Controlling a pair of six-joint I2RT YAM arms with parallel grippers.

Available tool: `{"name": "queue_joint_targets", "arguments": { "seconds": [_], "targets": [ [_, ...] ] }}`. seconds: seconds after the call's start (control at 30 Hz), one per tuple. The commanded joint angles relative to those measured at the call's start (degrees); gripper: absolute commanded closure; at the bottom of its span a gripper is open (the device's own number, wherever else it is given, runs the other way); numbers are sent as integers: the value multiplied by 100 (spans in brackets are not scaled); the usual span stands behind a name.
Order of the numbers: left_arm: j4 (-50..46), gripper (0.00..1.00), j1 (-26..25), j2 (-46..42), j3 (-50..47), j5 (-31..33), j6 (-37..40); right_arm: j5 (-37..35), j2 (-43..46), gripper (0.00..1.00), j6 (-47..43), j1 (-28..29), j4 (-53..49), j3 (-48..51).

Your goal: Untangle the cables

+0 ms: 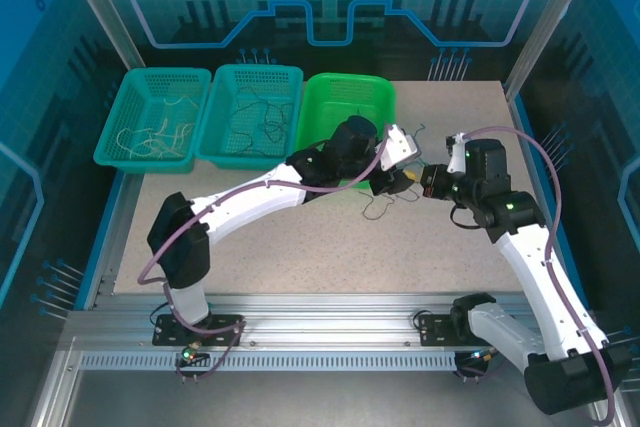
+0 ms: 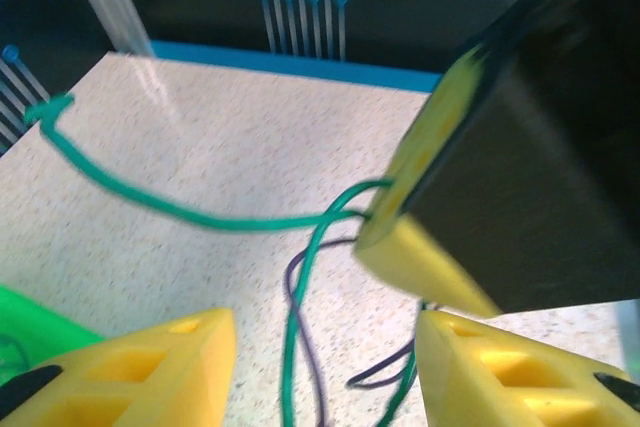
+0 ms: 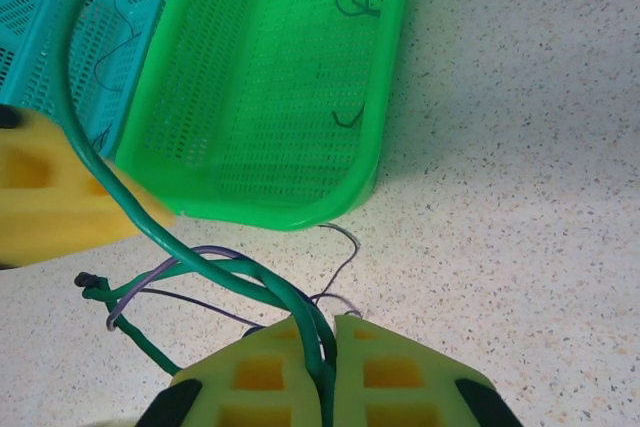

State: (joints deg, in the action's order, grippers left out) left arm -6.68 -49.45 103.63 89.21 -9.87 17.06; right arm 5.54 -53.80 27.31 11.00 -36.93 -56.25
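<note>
Two colours of strand, green and dark purple, sit pinched in the right gripper [image 3: 330, 335], its jaws closed on the cables [image 3: 215, 269]. The left gripper [image 2: 325, 347] hangs just beside it, jaws open, with loops between them but ungripped. The cables trail onto the surface [image 3: 520, 147] near the green basket [image 3: 250, 209]. They are thin, curly and twisted together. Pulling apart could cinch the twist, or the strands could slip free.

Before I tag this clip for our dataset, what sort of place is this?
Likely a lab robot workcell, not a home: an aluminium-framed enclosure, a speckled tabletop, and mesh baskets holding thin cables.
</note>
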Motion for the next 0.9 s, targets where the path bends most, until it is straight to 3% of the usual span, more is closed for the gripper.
{"name": "queue_joint_targets", "arguments": {
  "seconds": [0.0, 0.07, 0.17, 0.3, 0.4, 0.5, 0.6, 0.67, 0.87],
  "targets": [
    [84, 49, 20, 44, 63, 829, -101, -108, 124, 100, -91, 111, -111, -181],
    [139, 56, 22, 59, 55, 892, -111, -72, 133, 100, -95, 104, -95, -169],
    [290, 82, 19, 2, -20, 798, -222, -95, 126, 100, -91, 115, -125, -148],
    [467, 87, 23, -89, -114, 659, -308, -139, 82, 100, -63, 112, -157, -58],
    [489, 100, 30, -115, -138, 600, -359, -63, 15, 100, -72, 121, -159, -8],
    [659, 100, 86, -213, -251, 541, -569, -252, -33, 100, -30, 115, -202, 73],
    [824, 100, 259, -372, -356, 202, -996, -895, -59, 100, 284, 42, -334, 279],
    [934, 100, 415, -480, -457, -58, -1316, -1037, -124, 100, 537, -253, -359, 496],
    [845, 100, 616, -701, -594, -208, -1441, -127, -333, 100, 888, -1370, -167, 1052]
  ]
}}
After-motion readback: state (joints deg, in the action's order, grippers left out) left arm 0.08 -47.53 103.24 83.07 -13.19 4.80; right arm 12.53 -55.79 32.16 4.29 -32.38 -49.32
